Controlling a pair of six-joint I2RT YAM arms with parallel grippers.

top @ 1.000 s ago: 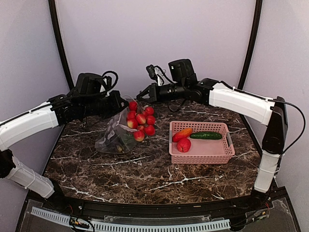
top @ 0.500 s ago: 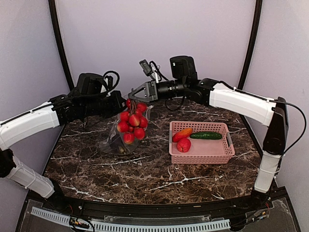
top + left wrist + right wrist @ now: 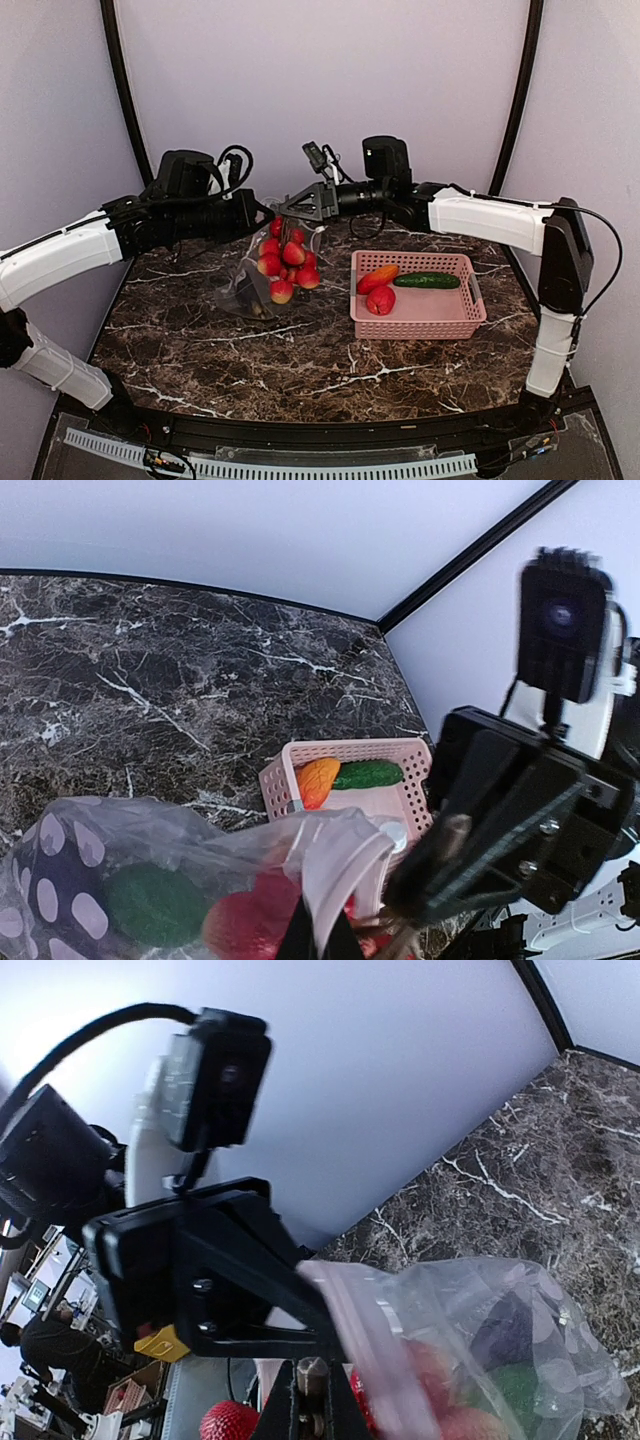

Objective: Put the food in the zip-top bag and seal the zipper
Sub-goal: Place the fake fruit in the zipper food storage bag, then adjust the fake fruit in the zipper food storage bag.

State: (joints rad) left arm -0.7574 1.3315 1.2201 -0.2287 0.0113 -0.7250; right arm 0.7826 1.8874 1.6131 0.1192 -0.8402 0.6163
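My left gripper is shut on the mouth edge of the clear spotted zip-top bag and holds it up off the table. My right gripper is shut on the stem of the red berry cluster, which hangs at the bag's mouth. The left wrist view shows the whitish zipper strip, red berries and a green pepper behind the plastic. The right wrist view shows the bag and my left gripper close by. An orange-red piece and cucumber lie in the basket.
The pink lattice basket stands right of the bag on the dark marble table and also holds a red round piece. The two arms meet closely above the bag at the back of the table.
My right gripper kept the berry cluster at the bag's mouth and moved it only a little. The left gripper kept hold of the bag, whose mouth stayed at about the same height.
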